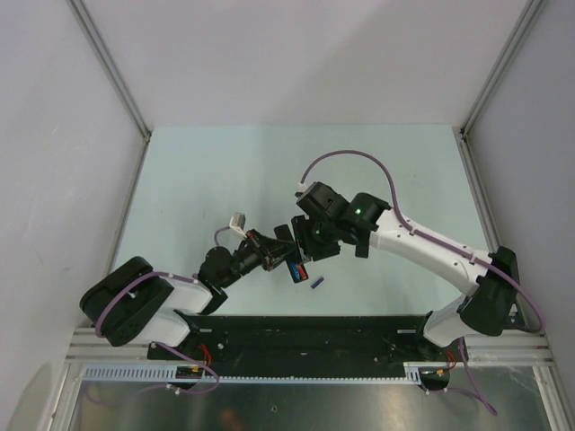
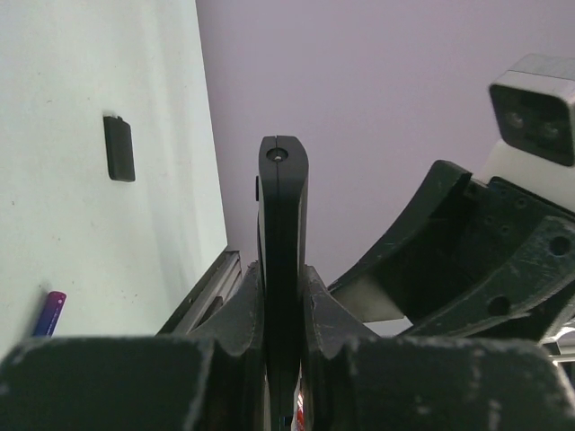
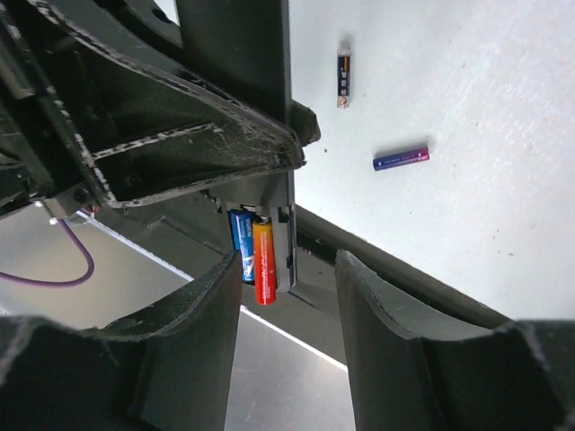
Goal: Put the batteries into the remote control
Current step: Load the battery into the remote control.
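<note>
Left pincer clamped on remote control, held edge-on, clear of worktop. Right pincer spread, empty, at bottom of right wrist frame. Remote's open bay sat just above gap between my right fingers, long axis running up-down frame. Orange battery and blue battery lay side by side in bay, parallel to that axis. Orange one's lower end jutted further down, likely not seated. Right pincer nearer, so push along axis looked called for. Spares on worktop, upper right: blue-purple battery, dark battery.
</note>
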Controlling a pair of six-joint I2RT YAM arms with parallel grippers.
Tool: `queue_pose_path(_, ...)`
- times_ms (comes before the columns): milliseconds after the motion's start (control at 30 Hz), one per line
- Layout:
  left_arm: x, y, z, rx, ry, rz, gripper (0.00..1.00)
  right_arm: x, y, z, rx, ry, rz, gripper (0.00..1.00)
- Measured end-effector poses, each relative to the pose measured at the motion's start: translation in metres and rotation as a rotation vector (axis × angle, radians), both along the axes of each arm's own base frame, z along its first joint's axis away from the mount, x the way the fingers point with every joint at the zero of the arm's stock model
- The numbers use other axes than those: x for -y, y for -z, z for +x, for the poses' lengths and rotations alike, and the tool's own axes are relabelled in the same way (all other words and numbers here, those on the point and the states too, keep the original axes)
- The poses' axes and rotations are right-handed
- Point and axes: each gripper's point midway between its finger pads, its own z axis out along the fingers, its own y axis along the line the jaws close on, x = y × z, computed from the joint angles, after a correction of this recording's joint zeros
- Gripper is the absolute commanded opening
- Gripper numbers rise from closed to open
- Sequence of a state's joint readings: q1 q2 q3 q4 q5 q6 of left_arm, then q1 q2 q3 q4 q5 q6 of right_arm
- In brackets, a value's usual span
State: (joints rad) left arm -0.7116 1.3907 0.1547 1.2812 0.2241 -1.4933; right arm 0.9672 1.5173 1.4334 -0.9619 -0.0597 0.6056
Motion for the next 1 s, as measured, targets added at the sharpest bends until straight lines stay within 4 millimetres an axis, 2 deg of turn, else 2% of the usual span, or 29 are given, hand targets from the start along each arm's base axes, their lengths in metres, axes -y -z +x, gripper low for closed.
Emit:
queue_pose_path(167, 0.003, -0.002, -0.001, 0.005, 0.016, -0.003, 0.00, -0.003, -0.019, 0.004, 0.085, 0.001, 0.047, 0.52)
queue_pose_path(333, 0.005, -0.003, -0.001, -0.003, 0.030, -0.014, 0.00, -0.010, -0.051, 0.010, 0.281, -0.016, 0.177, 0.52)
queue_pose_path(433, 0.004, -0.004, 0.002, -0.018, 0.036, -0.025, 0.00, 0.004, -0.059, 0.005, 0.419, -0.012, 0.288, 0.66)
queue_pose_path(467, 0.003, -0.005, 0.003, -0.019, 0.035, -0.029, 0.00, 0.010, -0.061, 0.005, 0.463, 0.001, 0.333, 0.76)
queue_pose_path(600, 0.000, -0.013, 0.012, -0.024, 0.022, -0.054, 0.00, 0.037, -0.068, 0.009, 0.573, 0.056, 0.452, 0.82)
queue_pose_path(700, 0.002, -0.024, 0.018, -0.013, 0.020, -0.080, 0.00, 0.038, -0.082, 0.016, 0.620, 0.059, 0.522, 0.90)
queue_pose_path(833, 0.008, -0.046, 0.024, 0.020, 0.032, -0.123, 0.00, 0.029, -0.082, 0.005, 0.630, -0.008, 0.622, 0.95)
queue_pose_path(900, 0.009, -0.052, 0.025, 0.025, 0.033, -0.137, 0.00, 0.027, -0.079, -0.001, 0.618, -0.041, 0.664, 0.96)
queue_pose_path(1000, 0.010, -0.056, 0.026, 0.027, 0.034, -0.147, 0.00, 0.026, -0.075, 0.001, 0.588, -0.058, 0.723, 0.97)
